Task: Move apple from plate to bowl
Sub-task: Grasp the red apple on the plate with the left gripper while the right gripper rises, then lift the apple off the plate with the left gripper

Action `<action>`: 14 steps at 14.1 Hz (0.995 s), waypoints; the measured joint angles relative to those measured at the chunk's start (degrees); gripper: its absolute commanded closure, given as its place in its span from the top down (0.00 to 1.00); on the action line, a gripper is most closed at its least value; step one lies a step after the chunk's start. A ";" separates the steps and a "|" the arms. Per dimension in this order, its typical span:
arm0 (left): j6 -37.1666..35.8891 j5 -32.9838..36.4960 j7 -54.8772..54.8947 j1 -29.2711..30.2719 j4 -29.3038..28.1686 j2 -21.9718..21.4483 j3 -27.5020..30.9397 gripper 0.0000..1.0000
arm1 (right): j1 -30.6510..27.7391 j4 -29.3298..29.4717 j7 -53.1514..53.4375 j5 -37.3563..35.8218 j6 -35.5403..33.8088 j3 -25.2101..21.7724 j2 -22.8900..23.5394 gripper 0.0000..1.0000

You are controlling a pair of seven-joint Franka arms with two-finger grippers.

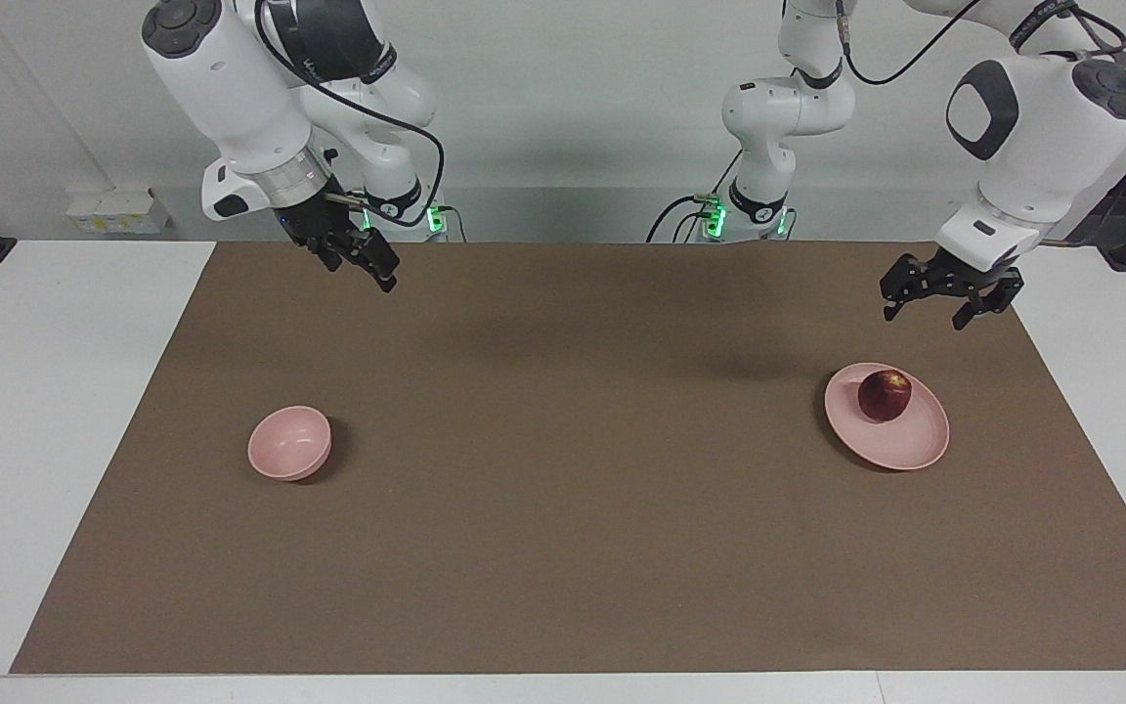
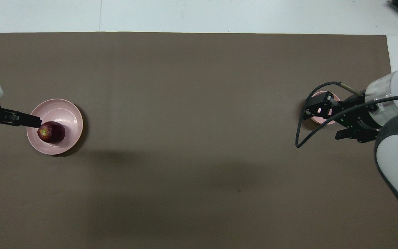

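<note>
The dark red apple [image 1: 884, 394] sits on the flat pale pink plate [image 1: 915, 445] toward the left arm's end of the table; both show in the overhead view, the apple [image 2: 52, 132] on the plate [image 2: 68, 114]. The small pale pink bowl [image 1: 289, 443] stands empty toward the right arm's end. My left gripper [image 1: 927, 313] is open and hangs in the air over the mat beside the plate, not touching the apple; from above it [image 2: 35, 121] overlaps the plate's rim. My right gripper [image 1: 368, 266] is open, tilted, high over the mat; from above it [image 2: 330, 119] covers most of the bowl [image 2: 320, 120].
A brown mat [image 1: 563, 548] covers most of the white table [image 1: 55, 411]. A black cable [image 2: 302, 135] loops off the right wrist. The two arm bases [image 1: 739, 210] stand at the table's robot edge.
</note>
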 measured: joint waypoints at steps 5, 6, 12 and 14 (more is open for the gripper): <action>12.67 -0.36 0.51 0.64 -9.45 0.62 0.03 1.00 | -0.14 -0.23 9.78 5.59 0.17 -0.02 0.91 1.00; 14.43 -0.46 0.51 0.75 -10.88 1.11 0.05 1.00 | -0.14 -0.25 11.31 6.50 0.34 -0.02 1.23 1.00; 25.96 -0.56 0.52 3.04 -14.01 6.32 0.15 1.00 | 0.66 -0.29 22.44 14.62 1.66 0.03 4.12 1.00; 29.16 -0.56 0.54 3.64 -14.88 7.81 0.13 1.00 | 1.72 -0.45 23.74 16.44 1.65 0.07 5.24 1.00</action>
